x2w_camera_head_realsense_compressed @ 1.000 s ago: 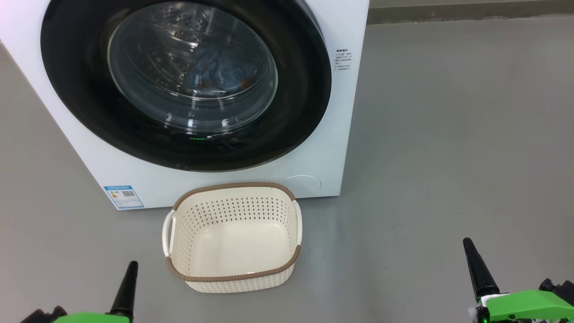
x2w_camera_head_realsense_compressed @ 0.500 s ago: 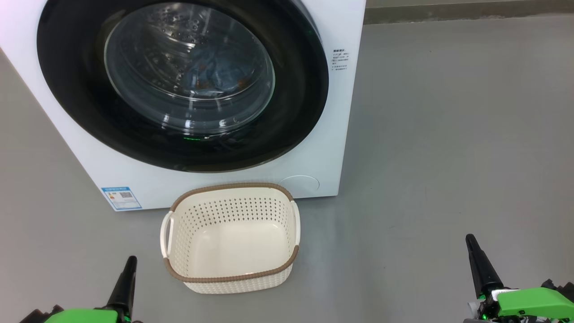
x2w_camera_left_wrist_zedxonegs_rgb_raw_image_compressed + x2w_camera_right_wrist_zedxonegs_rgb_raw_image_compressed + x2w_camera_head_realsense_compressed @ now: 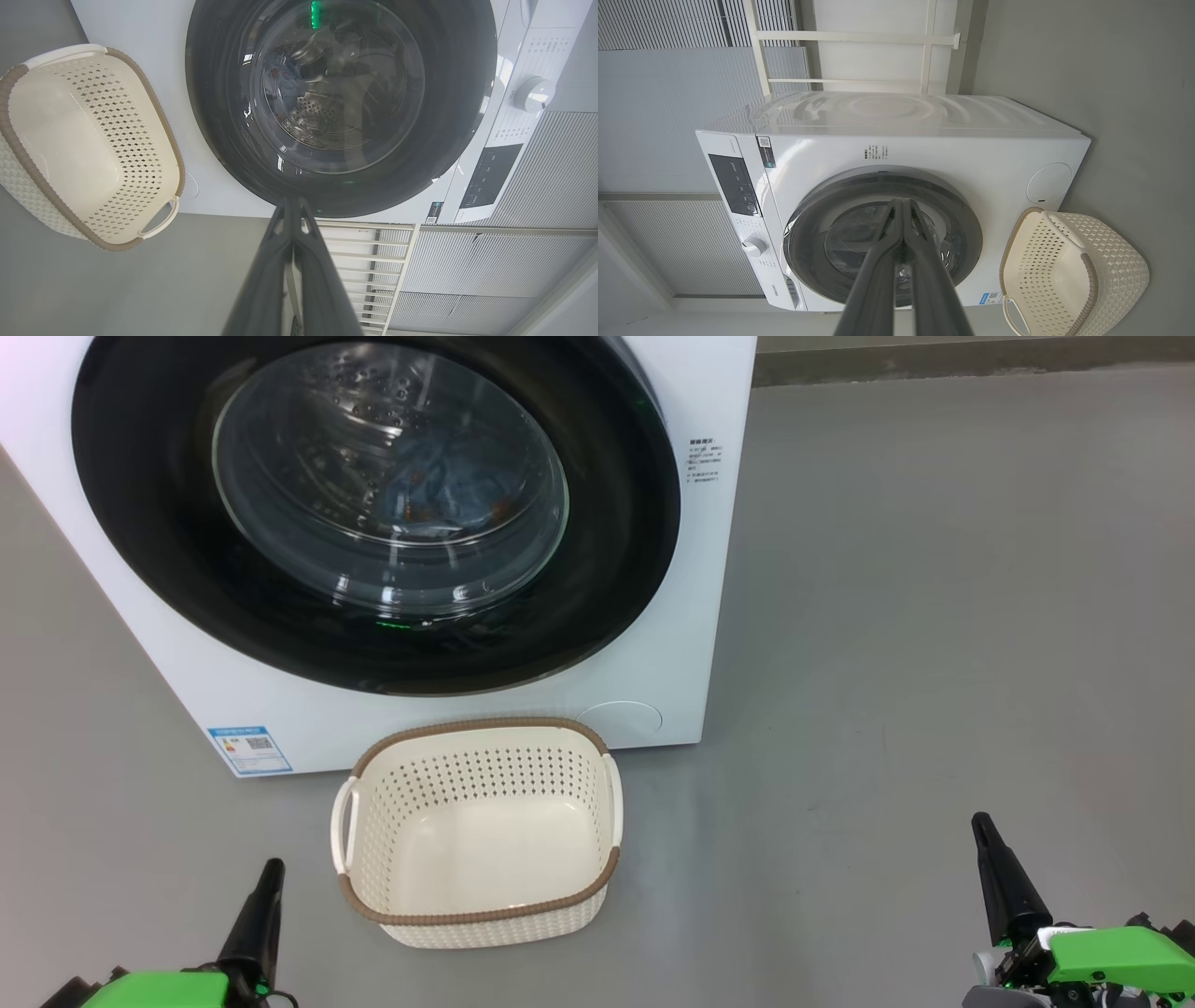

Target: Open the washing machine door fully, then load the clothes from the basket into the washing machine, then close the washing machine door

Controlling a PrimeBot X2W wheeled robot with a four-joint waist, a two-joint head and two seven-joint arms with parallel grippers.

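From my station I see the washing machine (image 3: 695,644) standing on the grey floor (image 3: 934,616), its front filling the upper left of the head view. The washing machine door (image 3: 140,523) lies flush against that front, shut, its black ring unbroken around the bulging glass. Through the glass I can make out the clothes (image 3: 448,490) down in the steel drum: blue fabric with orange specks (the print is too blurred behind the reflections for me to read). The basket (image 3: 471,916) stands upright on the floor just before the machine, below the door and a little to the right of the blue label sticker (image 3: 248,749). Its bare cream bottom shows, and I cannot tell whether its far rim touches the white panel. My left gripper (image 3: 292,205) hangs low to the left of the basket, not touching it, and in its wrist view the two dark fingers are pressed together to a single point, holding nothing. The right gripper (image 3: 903,205) sits low at the far right over bare floor, well apart from the basket, its fingers likewise closed tip to tip and pointing toward the door's glass. The right wrist view also shows the dark control panel (image 3: 735,184) and a white dial (image 3: 753,246).
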